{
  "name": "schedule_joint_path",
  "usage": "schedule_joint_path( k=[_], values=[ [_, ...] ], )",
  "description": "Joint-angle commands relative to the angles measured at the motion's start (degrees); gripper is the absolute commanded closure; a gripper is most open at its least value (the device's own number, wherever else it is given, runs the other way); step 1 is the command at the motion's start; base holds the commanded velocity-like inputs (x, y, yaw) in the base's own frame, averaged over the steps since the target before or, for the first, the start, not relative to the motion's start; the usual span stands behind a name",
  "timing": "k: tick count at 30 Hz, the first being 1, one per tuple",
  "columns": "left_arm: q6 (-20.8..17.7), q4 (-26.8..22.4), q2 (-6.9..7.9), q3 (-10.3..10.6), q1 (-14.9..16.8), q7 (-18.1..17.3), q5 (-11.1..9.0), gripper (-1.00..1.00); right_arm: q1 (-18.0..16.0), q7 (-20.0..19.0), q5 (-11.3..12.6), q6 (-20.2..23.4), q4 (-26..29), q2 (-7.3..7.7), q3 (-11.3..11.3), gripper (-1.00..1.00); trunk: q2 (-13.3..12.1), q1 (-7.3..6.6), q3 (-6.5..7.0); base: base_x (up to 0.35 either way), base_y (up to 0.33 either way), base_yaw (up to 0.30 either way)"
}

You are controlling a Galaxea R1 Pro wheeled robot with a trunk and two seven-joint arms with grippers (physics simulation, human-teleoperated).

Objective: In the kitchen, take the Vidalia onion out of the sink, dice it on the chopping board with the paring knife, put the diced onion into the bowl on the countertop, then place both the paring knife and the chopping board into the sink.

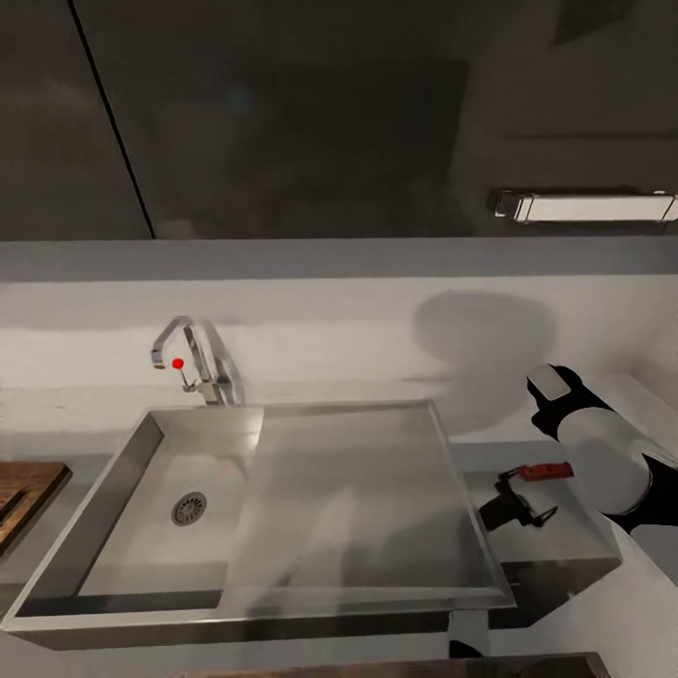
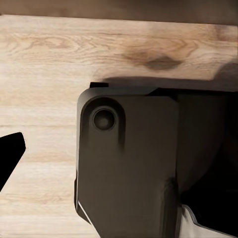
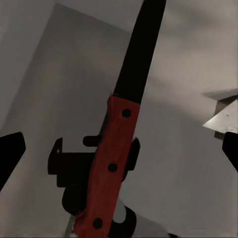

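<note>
The paring knife [image 3: 116, 148], with its red handle [image 1: 547, 471] and dark blade, lies flat on the grey countertop [image 1: 565, 537] just right of the sink [image 1: 348, 499]. My right gripper [image 1: 524, 497] hovers open over it, one fingertip [image 3: 11, 154] on each side, not touching it. The basin around the drain [image 1: 189, 508] looks bare. An end of the brown chopping board [image 1: 26, 494] pokes in at the left edge. One fingertip [image 2: 10, 154] of my left gripper hangs low over wooden floor. The onion and the bowl are out of view.
The chrome tap [image 1: 193, 363] with its red knob stands behind the basin. Dark glossy wall cabinets [image 1: 282, 113] hang above the backsplash. In the left wrist view, my own dark base [image 2: 129, 163] stands on the plank floor [image 2: 49, 59].
</note>
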State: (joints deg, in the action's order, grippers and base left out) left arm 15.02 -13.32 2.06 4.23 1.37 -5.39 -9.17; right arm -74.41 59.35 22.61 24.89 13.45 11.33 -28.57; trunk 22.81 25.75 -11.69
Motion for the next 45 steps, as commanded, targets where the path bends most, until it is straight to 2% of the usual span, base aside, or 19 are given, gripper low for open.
schedule_joint_path(
  k=[1,19,45],
  values=[
    [0.21,0.05,0.05,0.43,0.05,-0.14,-0.59,-1.00,-0.04,0.32,0.41,0.51,0.09,0.01,0.27,-1.00,0.11,0.03,-0.12,-0.011,0.223,0.000],
    [0.23,0.05,0.05,0.43,0.04,-0.14,-0.57,-1.00,-0.04,0.29,0.41,0.51,0.09,0.01,0.27,-1.00,0.11,0.03,-0.17,-0.001,0.049,0.000],
    [0.23,0.07,0.05,0.44,0.04,-0.14,-0.56,-1.00,-0.04,-2.08,0.41,0.45,-1.90,0.34,-0.05,-1.00,0.11,0.03,-2.26,0.027,0.000,0.000]
  ],
)
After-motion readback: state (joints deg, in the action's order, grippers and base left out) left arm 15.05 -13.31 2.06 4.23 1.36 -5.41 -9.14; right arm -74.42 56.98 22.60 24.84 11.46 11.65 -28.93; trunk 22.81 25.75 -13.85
